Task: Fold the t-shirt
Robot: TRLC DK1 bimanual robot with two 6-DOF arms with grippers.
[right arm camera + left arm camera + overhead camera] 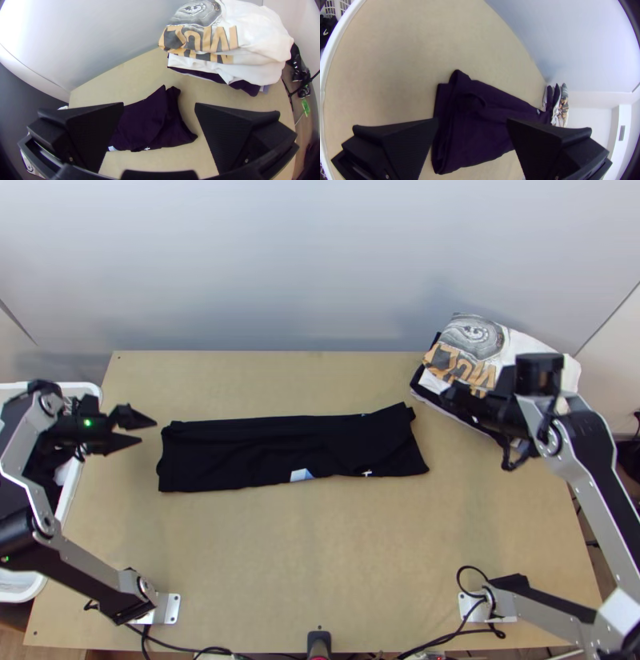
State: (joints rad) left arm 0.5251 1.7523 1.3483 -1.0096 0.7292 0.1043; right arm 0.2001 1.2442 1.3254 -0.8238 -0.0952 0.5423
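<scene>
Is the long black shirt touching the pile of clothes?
Apart. The right wrist view shows a strip of table between the black shirt and the pile of clothes.

The t-shirt (240,456) lies lengthwise from left to right across the table (320,548). On the table's far right corner sits a clothes pile (472,352); at its left edge, a basket (72,490) with garments (326,30) inside. Behind runs a wall (280,276).
</scene>
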